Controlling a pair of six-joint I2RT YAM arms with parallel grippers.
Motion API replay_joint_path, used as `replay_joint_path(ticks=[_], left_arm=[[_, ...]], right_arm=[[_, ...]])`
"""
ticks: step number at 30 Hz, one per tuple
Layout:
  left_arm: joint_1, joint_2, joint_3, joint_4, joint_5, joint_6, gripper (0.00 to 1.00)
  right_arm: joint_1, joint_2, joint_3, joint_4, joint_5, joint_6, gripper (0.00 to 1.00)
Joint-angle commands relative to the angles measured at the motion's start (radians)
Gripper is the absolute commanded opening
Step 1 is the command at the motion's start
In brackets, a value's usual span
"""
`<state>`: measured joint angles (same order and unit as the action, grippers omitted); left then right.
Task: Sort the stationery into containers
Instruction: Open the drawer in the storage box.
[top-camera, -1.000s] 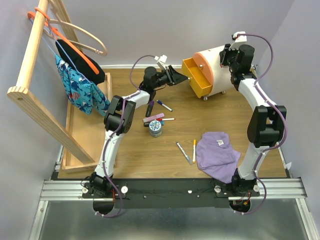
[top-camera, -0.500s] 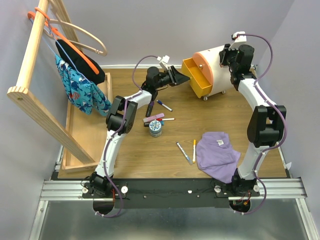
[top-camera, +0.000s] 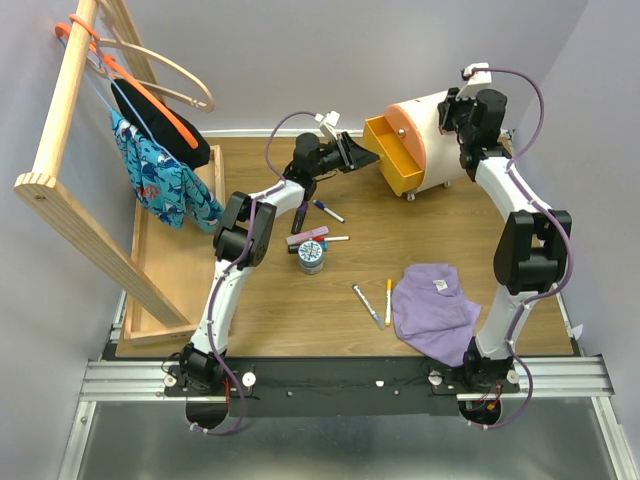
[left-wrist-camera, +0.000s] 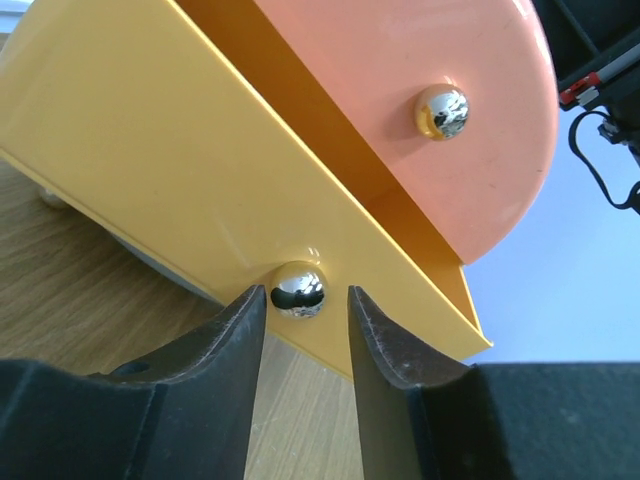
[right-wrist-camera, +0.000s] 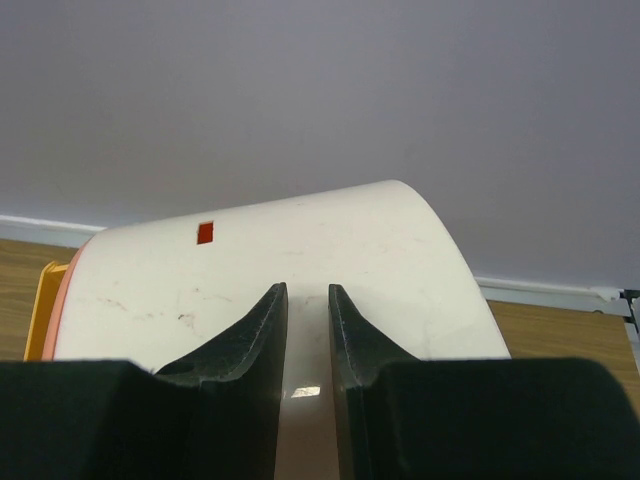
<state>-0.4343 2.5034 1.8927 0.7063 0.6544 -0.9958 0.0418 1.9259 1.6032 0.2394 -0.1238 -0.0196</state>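
Observe your left arm (top-camera: 222, 290) and right arm (top-camera: 500, 180): white links, black joint housings, looping purple cables (top-camera: 543, 100), black tapered fingers (left-wrist-camera: 215, 370).

Several pens lie on the table (top-camera: 450, 230), among them one blue-capped pen (top-camera: 328, 211), one white pen (top-camera: 337, 238), one blue-and-white pen (top-camera: 367, 305) and one yellow pen (top-camera: 388, 301). There is one pink bar (top-camera: 307, 236), one round jar (top-camera: 311, 257), one purple cloth (top-camera: 433, 310), and one drawer unit (top-camera: 435, 150) with one yellow drawer (left-wrist-camera: 150, 150), one orange drawer (left-wrist-camera: 400, 50) and two shiny knobs (left-wrist-camera: 298, 289).

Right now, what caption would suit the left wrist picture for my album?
Dark fingers straddle the shiny knob of the pulled-out yellow drawer, below the orange drawer.
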Motion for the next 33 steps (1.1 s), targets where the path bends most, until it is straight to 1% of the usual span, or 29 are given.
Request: replay_joint_path(ticks=[1,4,10,11,14,23,33], left_arm=[[-0.012,0.028,0.034,-0.017,-0.029,0.000,0.45],[-0.014,0.029,0.034,-0.014,-0.032,0.000,0.43],[-0.009,0.020,0.020,0.004,-0.030,-0.004,0.32],[-0.009,0.017,0.017,0.002,-0.032,-0.003,0.29],[-0.009,0.009,0.000,0.013,-0.038,0.008,0.26],[0.020,-0.031,-0.084,0.058,-0.016,-0.009,0.21],[0.031,-0.063,-0.090,0.097,0.005,-0.017,0.20]], right_arm=[[0.017,0.055,-0.011,-0.094,0.013,-0.017,0.31],[0.018,0.056,-0.011,-0.094,0.013,-0.019,0.31],[0.021,0.061,-0.015,-0.094,0.016,-0.022,0.31],[0.021,0.059,-0.014,-0.094,0.016,-0.023,0.31],[0.023,0.065,-0.015,-0.091,0.018,-0.020,0.31],[0.024,0.077,-0.012,-0.084,0.024,-0.022,0.31],[0.024,0.076,-0.019,-0.077,0.024,-0.025,0.31]])
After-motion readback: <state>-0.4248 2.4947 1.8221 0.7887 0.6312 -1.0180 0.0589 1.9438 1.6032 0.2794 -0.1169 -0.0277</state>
